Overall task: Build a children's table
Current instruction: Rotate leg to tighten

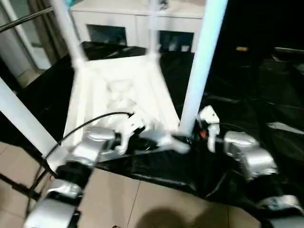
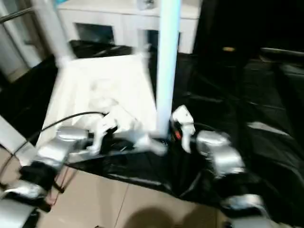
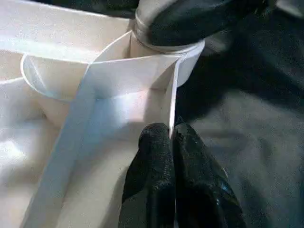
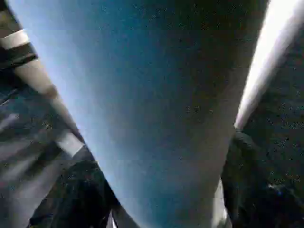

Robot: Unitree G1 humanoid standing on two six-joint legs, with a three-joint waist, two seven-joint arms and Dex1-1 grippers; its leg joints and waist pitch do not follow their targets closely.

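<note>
A black plastic sheet (image 1: 247, 95) covers the work surface, and on it the white plastic tabletop (image 1: 118, 90) lies upside down, ribbed underside up, its long axis running away from the robot toward the white cabinet (image 1: 137, 19) behind. Tapered white tube legs stand in the tabletop's corner sockets, pointing up: the near right leg (image 1: 199, 66) rises almost upright and leans slightly right toward its top, the far left leg (image 1: 69, 31) tilts left, and the near left leg (image 1: 21, 118) slants away up and left. The right gripper (image 4: 161, 190) has its black fingers (image 4: 242, 175) spread around the base of the near right leg. The left gripper (image 3: 171, 142) is pressed together, pinching the thin rim wall (image 3: 172, 95) of the tabletop beside the near right corner socket (image 3: 109, 71).
</note>
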